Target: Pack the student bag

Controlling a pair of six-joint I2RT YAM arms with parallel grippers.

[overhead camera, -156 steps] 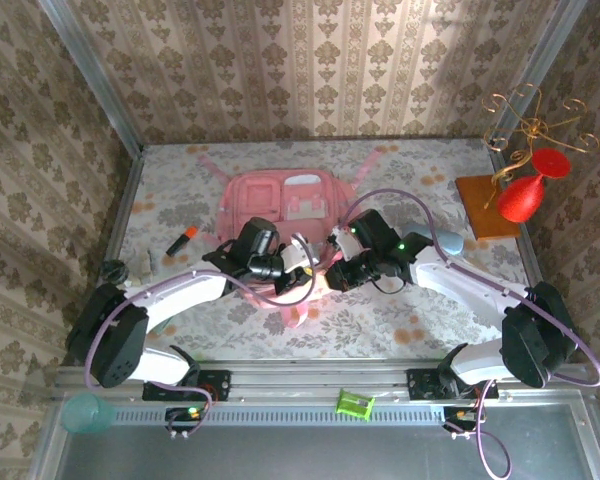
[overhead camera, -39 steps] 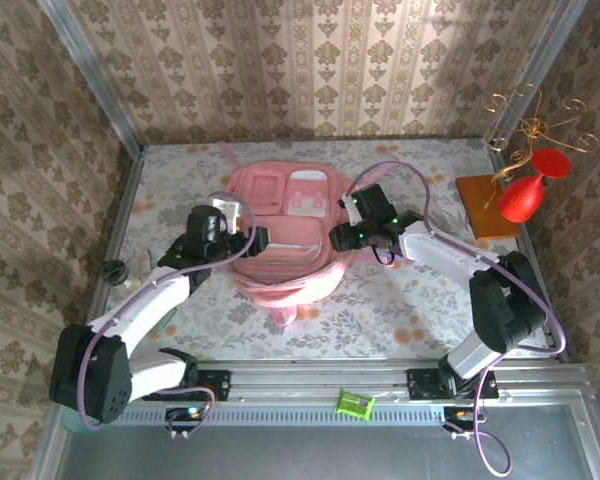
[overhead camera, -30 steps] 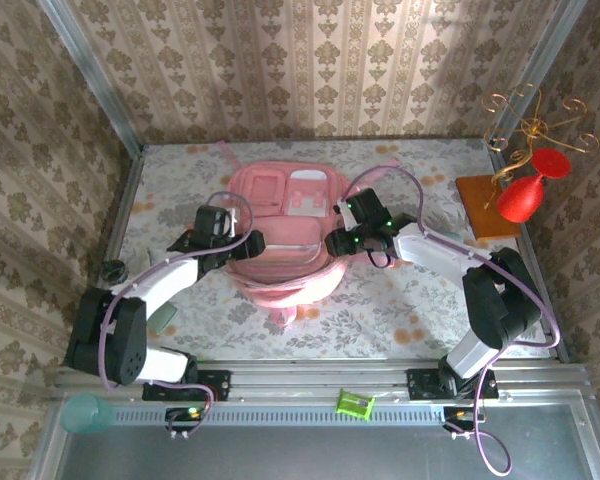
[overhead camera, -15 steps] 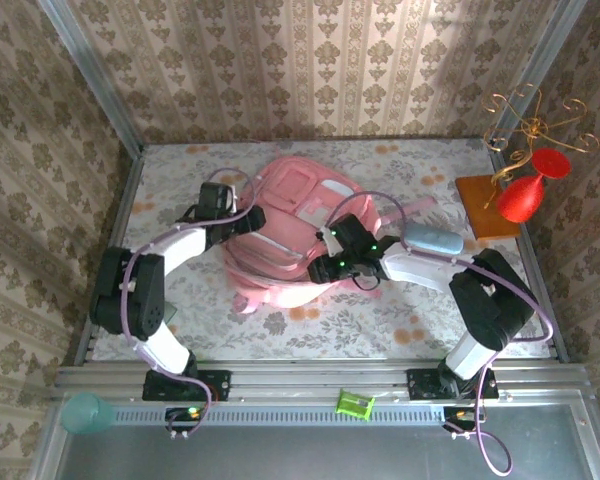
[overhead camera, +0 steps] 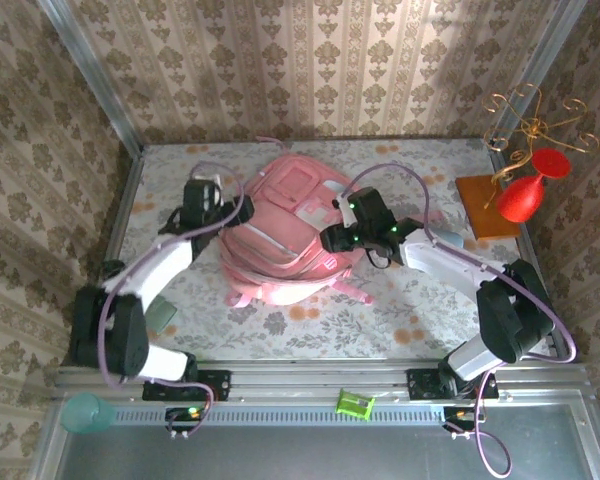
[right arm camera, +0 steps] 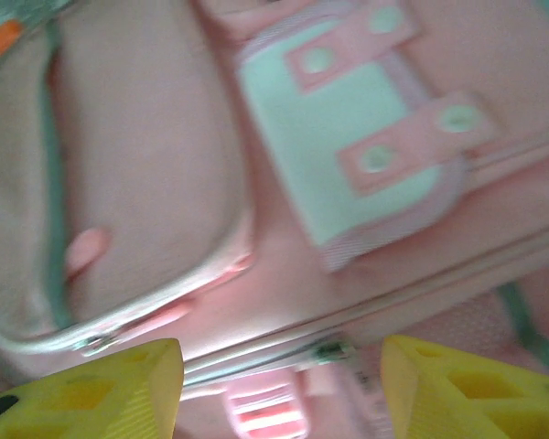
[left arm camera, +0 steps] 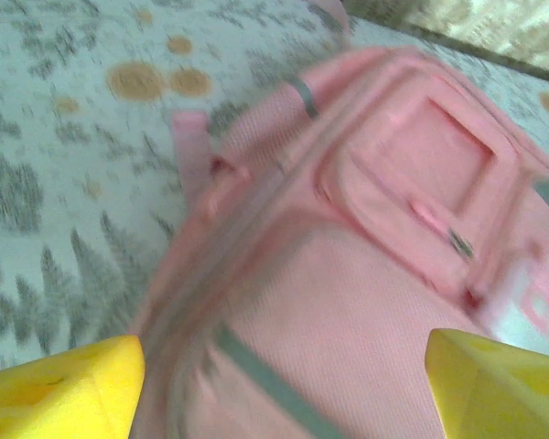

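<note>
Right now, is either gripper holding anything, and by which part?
Nothing is held. The left gripper and the right gripper both stand open over the student bag.

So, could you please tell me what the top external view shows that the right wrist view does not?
Top external adds the red vase by a wooden board and a green item on the near rail. The right wrist view adds close detail: a mint pocket flap with two pink tabs. Both show the pink student bag and the open right hand.
</note>
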